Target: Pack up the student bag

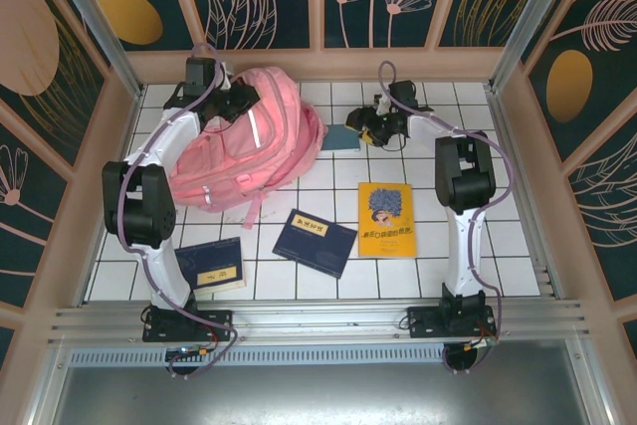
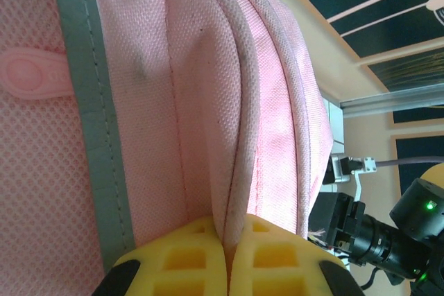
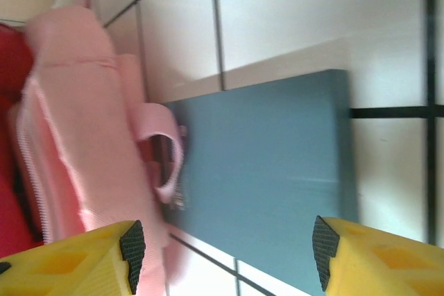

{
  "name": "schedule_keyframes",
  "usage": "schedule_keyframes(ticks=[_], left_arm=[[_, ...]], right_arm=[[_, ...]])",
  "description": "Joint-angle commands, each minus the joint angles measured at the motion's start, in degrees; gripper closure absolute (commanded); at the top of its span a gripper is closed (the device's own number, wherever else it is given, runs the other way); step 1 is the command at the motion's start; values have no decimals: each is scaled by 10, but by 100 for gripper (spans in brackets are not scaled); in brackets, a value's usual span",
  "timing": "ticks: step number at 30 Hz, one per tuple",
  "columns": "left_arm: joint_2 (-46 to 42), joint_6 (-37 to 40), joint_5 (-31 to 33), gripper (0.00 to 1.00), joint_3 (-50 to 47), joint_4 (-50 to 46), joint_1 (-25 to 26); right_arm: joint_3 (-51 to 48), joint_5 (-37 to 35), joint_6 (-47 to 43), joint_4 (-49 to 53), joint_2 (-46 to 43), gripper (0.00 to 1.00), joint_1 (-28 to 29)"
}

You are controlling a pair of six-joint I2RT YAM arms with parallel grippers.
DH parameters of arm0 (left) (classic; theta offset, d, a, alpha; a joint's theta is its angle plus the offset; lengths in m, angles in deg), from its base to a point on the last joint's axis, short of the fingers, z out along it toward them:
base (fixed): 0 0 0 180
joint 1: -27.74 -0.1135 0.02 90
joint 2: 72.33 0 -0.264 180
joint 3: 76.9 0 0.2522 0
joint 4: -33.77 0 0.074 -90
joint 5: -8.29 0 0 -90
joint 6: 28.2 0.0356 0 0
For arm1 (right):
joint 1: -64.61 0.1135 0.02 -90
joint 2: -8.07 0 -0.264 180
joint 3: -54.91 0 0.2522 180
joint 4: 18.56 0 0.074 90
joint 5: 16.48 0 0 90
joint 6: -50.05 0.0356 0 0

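Observation:
The student bag [image 1: 254, 136], a large pink backpack, lies on the white tiles at the back left. My left gripper [image 1: 239, 99] is at its top edge. In the left wrist view that gripper [image 2: 229, 230] is shut on a piped pink seam of the bag [image 2: 173, 102]. A teal book [image 1: 341, 137] lies flat just right of the bag. My right gripper [image 1: 362, 130] hovers over it. In the right wrist view it [image 3: 225, 254] stands open, its pads straddling the teal book [image 3: 270, 171], the left pad close to the bag [image 3: 76, 136] with its red lining showing.
A yellow book [image 1: 386, 218] lies at centre right, a dark blue book [image 1: 315, 241] in the middle, and another dark blue book [image 1: 211, 266] near the left arm's base. Beige-framed dark walls and metal posts ring the tiled floor [image 1: 498, 246].

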Motion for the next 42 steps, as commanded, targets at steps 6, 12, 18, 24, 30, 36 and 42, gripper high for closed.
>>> schedule_keyframes(ticks=[6,12,18,24,30,36,42], left_arm=[[-36,-7,37,100,-4,39,-33],[-43,-5,69,100,7,40,-36],[-33,15,100,100,28,12,-36],[-45,53,148,100,43,-19,-36],[-23,117,232,94,109,-107,-33],[25,194,307,52,198,-187,32],[81,187,256,46,273,-227,125]], right_arm=[[99,-73,-54,148,45,30,0],[177,-114,-64,244,97,29,17],[160,-97,-61,239,98,29,27],[139,-114,-57,227,86,29,27],[113,-130,-43,202,64,29,17],[96,-141,-35,180,47,29,16],[79,-143,-31,161,33,29,15]])
